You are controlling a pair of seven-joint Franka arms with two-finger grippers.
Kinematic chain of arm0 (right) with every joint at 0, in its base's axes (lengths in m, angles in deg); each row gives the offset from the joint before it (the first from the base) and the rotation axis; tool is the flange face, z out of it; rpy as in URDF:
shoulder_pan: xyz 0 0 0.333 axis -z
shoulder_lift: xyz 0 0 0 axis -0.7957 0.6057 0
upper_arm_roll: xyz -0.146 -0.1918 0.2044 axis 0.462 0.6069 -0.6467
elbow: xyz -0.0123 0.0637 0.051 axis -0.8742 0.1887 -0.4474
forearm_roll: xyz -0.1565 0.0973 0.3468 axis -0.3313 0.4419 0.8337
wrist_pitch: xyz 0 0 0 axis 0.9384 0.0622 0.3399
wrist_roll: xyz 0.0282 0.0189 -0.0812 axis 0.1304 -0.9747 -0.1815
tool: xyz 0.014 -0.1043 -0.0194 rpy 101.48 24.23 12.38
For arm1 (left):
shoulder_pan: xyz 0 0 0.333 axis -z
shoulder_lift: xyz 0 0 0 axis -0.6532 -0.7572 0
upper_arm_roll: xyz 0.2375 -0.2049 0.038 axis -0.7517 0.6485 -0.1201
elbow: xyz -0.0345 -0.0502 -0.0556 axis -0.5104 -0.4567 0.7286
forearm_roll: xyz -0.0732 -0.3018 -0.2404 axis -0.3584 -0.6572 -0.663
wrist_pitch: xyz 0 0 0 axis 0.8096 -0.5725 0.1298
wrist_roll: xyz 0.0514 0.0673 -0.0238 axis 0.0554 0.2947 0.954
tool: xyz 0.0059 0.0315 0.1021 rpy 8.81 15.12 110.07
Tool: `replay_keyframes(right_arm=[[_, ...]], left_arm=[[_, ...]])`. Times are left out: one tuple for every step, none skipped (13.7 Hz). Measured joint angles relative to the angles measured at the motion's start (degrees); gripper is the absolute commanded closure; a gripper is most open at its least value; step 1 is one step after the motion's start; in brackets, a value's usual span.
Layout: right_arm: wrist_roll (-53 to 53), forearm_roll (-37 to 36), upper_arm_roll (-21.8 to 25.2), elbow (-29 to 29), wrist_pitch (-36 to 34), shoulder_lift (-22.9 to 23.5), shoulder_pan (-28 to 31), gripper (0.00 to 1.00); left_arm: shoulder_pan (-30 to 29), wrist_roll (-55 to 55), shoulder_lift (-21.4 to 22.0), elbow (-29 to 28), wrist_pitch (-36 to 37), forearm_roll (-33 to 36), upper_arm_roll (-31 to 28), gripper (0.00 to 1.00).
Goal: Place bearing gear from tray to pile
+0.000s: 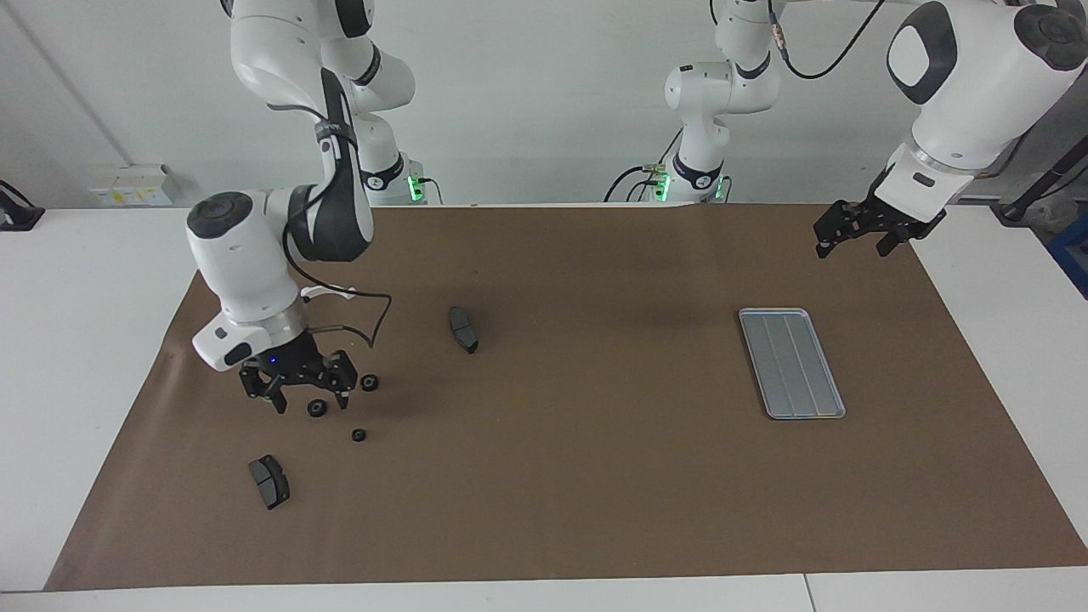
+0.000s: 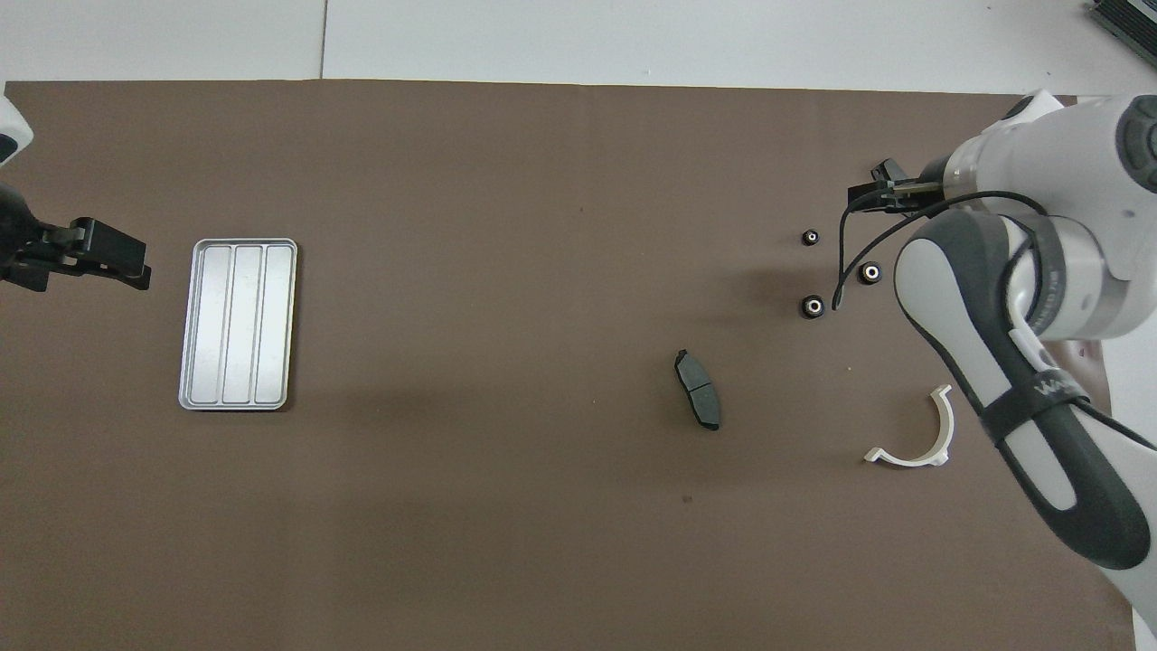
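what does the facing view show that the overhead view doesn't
Only facing: the second brake pad, which the right arm covers from above. Only overhead: a dark object off the mat's corner. Both: the tray, the pile's three gears, the other brake pad, and the waiting left gripper.
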Motion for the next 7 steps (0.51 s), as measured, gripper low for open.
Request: replay_keyframes(right_arm=[[0.29, 0.0, 0.17, -0.09, -3.54, -2.39, 0.54, 0.0], [0.51, 0.0, 0.3, -0.19, -7.33, -5.02, 1.28, 0.0], [0.92, 0.0, 0.36, -0.29, -11.23, -7.83, 2.16, 0.0], [1.28, -0.16, 0.41, -0.35, -15.71, -10.91, 3.16, 0.0], [1.31, -0.52, 0.5, -0.39, -19.66, -13.44, 3.92, 0.0], [1.35, -1.17, 0.55, -0.53, -23.98, -15.98, 4.56, 0.0], [1.5, -1.64, 0.53, -0.8, -27.52, -17.84, 5.03, 0.0]], left_arm=[[0.0, 0.0, 0.0, 0.0, 0.0, 0.0, 0.0, 0.0], [0.0, 0.0, 0.0, 0.0, 0.0, 0.0, 0.0, 0.0], [0.0, 0.0, 0.0, 0.0, 0.0, 0.0, 0.0, 0.0], [0.0, 0.0, 0.0, 0.0, 0.0, 0.0, 0.0, 0.0], [0.0, 0.0, 0.0, 0.0, 0.0, 0.0, 0.0, 0.0], [0.0, 0.0, 0.0, 0.0, 0.0, 0.0, 0.0, 0.0], [0.0, 0.0, 0.0, 0.0, -0.01, 0.0, 0.0, 0.0]])
